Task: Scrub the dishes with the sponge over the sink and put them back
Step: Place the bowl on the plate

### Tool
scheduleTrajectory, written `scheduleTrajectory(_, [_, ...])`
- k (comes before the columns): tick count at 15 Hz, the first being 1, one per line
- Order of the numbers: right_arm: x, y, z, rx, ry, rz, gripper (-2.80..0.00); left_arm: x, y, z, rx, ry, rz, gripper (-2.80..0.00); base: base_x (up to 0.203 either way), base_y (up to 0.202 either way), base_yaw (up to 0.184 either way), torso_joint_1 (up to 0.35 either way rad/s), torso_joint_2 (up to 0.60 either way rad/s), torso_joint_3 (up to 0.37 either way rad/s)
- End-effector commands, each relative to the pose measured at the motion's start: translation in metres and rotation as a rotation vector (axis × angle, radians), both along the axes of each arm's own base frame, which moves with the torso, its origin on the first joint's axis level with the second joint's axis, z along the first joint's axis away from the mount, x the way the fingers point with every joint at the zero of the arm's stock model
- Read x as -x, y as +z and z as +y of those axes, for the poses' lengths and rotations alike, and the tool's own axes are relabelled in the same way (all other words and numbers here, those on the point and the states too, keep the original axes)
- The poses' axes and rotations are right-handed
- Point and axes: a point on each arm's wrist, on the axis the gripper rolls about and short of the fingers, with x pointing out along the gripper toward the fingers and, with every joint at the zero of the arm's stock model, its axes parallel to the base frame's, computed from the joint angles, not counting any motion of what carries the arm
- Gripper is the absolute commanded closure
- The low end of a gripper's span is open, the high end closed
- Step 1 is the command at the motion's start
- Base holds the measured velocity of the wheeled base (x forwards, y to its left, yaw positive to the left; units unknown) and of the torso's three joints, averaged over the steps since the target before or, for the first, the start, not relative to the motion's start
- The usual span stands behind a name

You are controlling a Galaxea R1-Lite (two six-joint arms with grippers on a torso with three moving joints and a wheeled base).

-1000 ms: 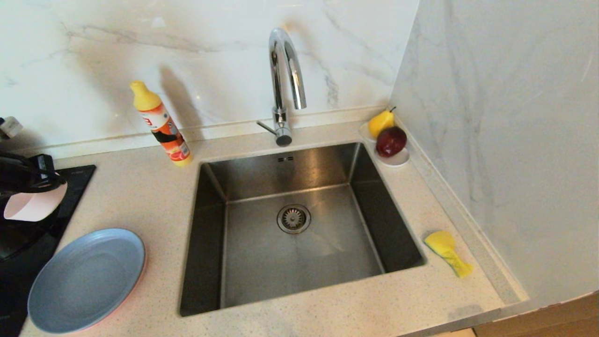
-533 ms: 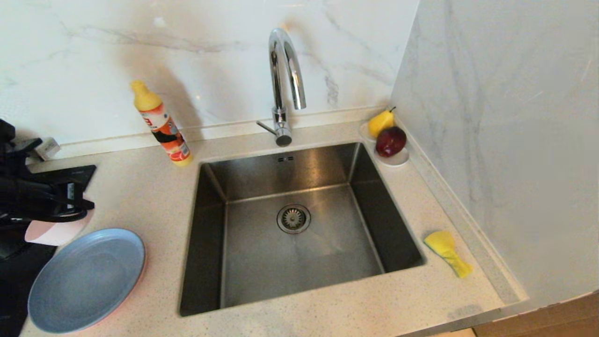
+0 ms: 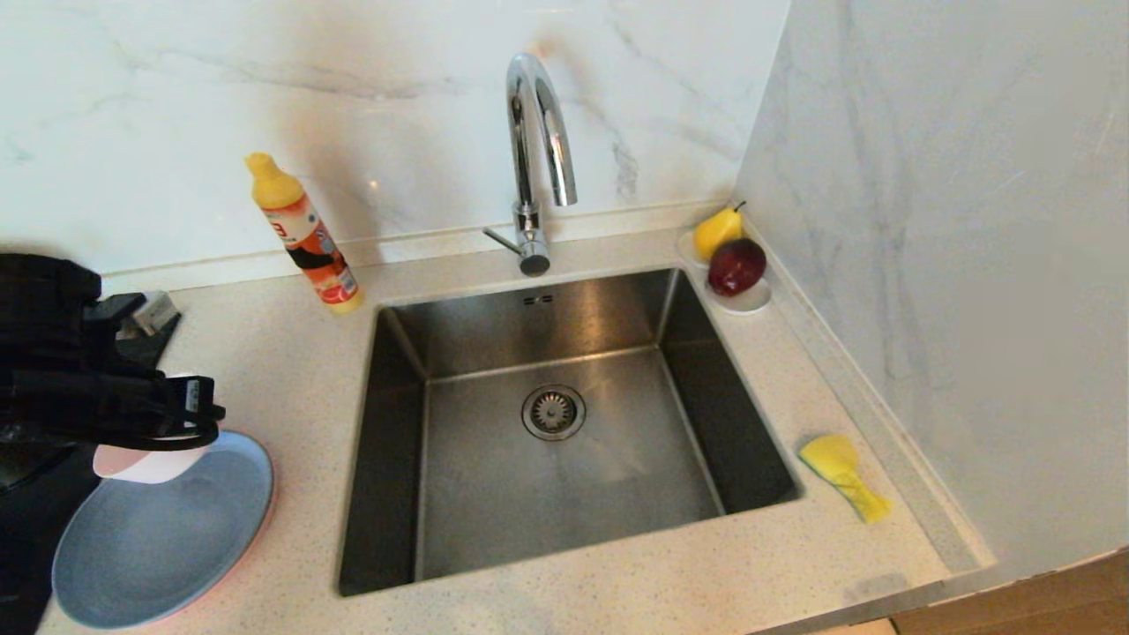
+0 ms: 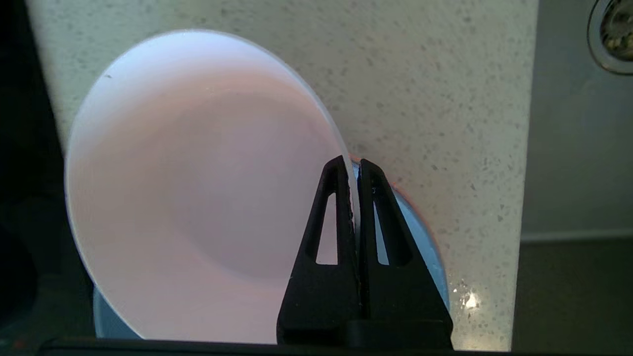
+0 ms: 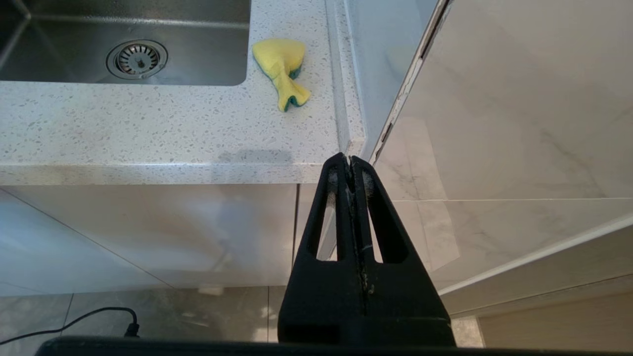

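Far left: your left gripper point(image 4: 349, 165) is clamped on the rim of the pale pink bowl point(image 4: 198, 198), one finger inside the wall and one outside, with the bowl hanging over the near-left counter above the blue plate point(image 3: 163, 529). In the head view the bowl point(image 3: 145, 463) shows below the dark arm, just over the plate's back edge (whether it touches the plate cannot be told from here). A thin pink edge under the blue plate suggests a second plate beneath it.

Left of centre: the orange soap bottle point(image 3: 304, 234) stands near the back wall, apart from your path.

Centre: the sink point(image 3: 397, 423) lies beside the plate, with the drain point(image 3: 553, 411) in its middle and the tap point(image 3: 538, 150) behind.

Right: the sponge point(image 3: 842, 474) lies crumpled on the counter beside the sink's right rim; the saucer point(image 3: 750, 302) of fruit sits in the back corner.

Off the counter: your right gripper point(image 5: 350, 165) hangs closed on nothing in front of the cabinet, above the counter edge.

To carry the bowl well, judge the rim pinch as shallow: lower it level and slowly onto the blue plate and let go, then bring the right arm over for the sponge
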Motion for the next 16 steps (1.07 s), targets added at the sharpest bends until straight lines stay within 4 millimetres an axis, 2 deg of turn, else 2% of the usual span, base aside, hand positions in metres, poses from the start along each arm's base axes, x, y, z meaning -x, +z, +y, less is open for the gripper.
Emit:
scheduleTrajectory(1, [0.0, 0.0, 0.0, 0.001, 0.001, 0.0, 0.0, -0.004, -0.014, -0.002, -0.012, -0.003, 0.003, 0.0, 0.0, 0.0, 0.0, 0.0, 0.0, 0.0])
scheduleTrajectory(6, [0.0, 0.0, 0.0, 0.001, 0.001, 0.0, 0.0, -0.006, -0.026, -0.002, -0.019, 0.012, 0.011, 0.0, 0.0, 0.0, 0.0, 0.0, 0.0, 0.0])
scheduleTrajectory(10, [0.0, 0.0, 0.0, 0.001, 0.001, 0.0, 0.0, 0.002, -0.007, -0.005, -0.012, 0.03, -0.052, 0.0, 0.0, 0.0, 0.0, 0.0, 0.0, 0.0])
scheduleTrajectory(13, [0.0, 0.0, 0.0, 0.001, 0.001, 0.0, 0.0, 0.016, 0.008, -0.008, -0.007, 0.034, -0.07, 0.0, 0.0, 0.0, 0.0, 0.0, 0.0, 0.0])
scheduleTrajectory(16, [0.0, 0.0, 0.0, 0.001, 0.001, 0.0, 0.0, 0.028, -0.003, -0.012, 0.021, 0.035, 0.01, 0.0, 0.0, 0.0, 0.0, 0.0, 0.0, 0.0])
